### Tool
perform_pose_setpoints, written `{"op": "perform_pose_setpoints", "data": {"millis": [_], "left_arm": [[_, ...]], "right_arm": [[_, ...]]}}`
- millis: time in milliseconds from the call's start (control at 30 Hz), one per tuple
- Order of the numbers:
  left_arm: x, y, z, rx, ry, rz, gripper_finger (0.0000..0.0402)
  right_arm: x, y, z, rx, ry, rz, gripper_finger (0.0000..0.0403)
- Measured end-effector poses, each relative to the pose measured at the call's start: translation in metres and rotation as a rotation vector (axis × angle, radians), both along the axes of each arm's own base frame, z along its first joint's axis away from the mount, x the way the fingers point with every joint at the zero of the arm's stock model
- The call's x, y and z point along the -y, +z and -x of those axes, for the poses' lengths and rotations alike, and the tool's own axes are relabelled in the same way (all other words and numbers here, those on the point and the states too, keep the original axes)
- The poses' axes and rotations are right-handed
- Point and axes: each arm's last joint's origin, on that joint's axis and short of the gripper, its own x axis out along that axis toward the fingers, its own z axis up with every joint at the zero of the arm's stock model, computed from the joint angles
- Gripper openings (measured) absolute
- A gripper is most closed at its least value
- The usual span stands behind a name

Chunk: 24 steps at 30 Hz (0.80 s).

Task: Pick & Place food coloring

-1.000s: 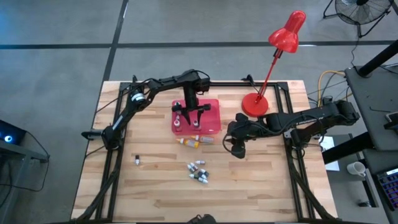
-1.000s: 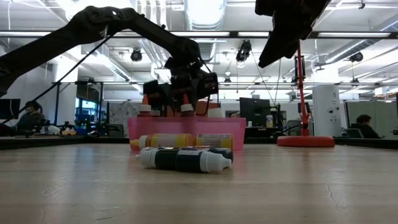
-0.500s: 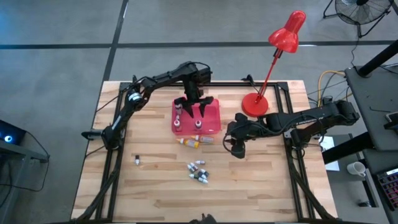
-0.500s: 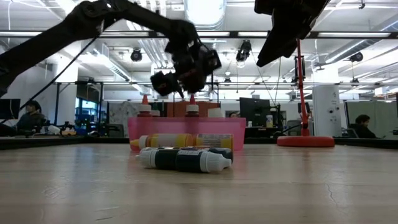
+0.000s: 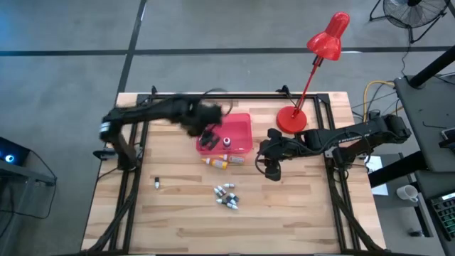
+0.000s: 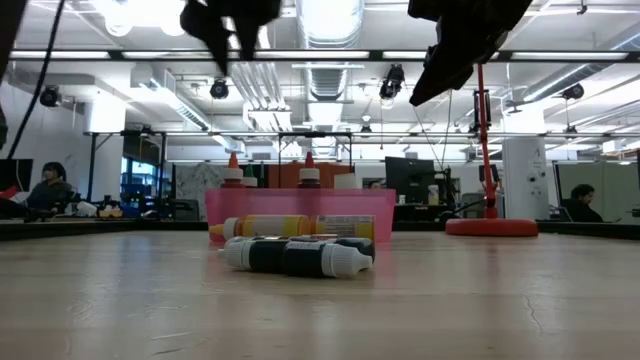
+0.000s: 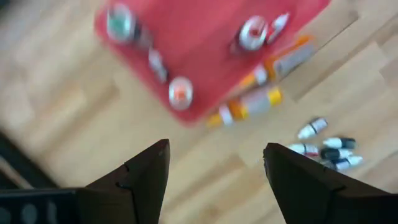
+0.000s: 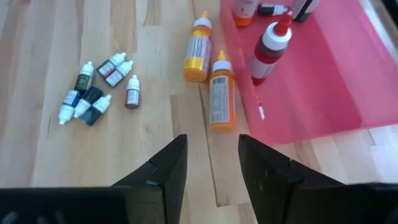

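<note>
Plastic, small and probably very light, the food coloring bottles [image 5: 226,198] lie in a loose cluster on the wooden table [image 5: 178,220] in the high view, near two orange bottles [image 5: 222,161] just beside the red tray [image 5: 242,124], while the left gripper [image 5: 207,135] hangs empty at the tray's edge. In the left wrist view its jaws stand wide apart with nothing between them. In the right wrist view the right gripper [image 8: 211,163] is partly open and empty above the table; the round bottles [image 8: 93,87] look apt to roll, so a hold across the body seems safest.

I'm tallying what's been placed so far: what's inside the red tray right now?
Red tray holds several bottles standing upright; the left arm covers its near-left corner in the high view.
</note>
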Motion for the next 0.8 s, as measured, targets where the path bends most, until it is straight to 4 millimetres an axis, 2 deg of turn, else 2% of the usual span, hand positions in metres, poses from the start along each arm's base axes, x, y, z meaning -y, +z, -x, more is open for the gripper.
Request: {"op": "perform_pose_setpoints", "data": {"millis": [100, 267, 467, 633, 800], "left_arm": [[0.024, -0.017, 0.022, -0.033, 0.139, 0.031, 0.0232], [0.051, -0.066, 0.057, -0.139, 0.367, 0.048, 0.0232], [0.078, -0.121, 0.084, -0.142, 0.546, 0.127, 0.0232], [0.094, -0.152, 0.102, -0.125, 0.657, 0.14, 0.0232], [0.103, -0.17, 0.123, -0.186, 0.704, 0.125, 0.0232]], "right_arm": [[0.001, 0.001, -0.002, 0.022, -0.011, 0.011, 0.0131], [0.005, 0.005, -0.007, 0.088, -0.04, -0.008, 0.0132], [0.009, 0.008, -0.01, 0.129, -0.058, -0.015, 0.0139], [0.009, 0.008, -0.011, 0.137, -0.068, -0.023, 0.0135], [0.01, 0.008, -0.011, 0.14, -0.086, -0.039, 0.0128]]}}
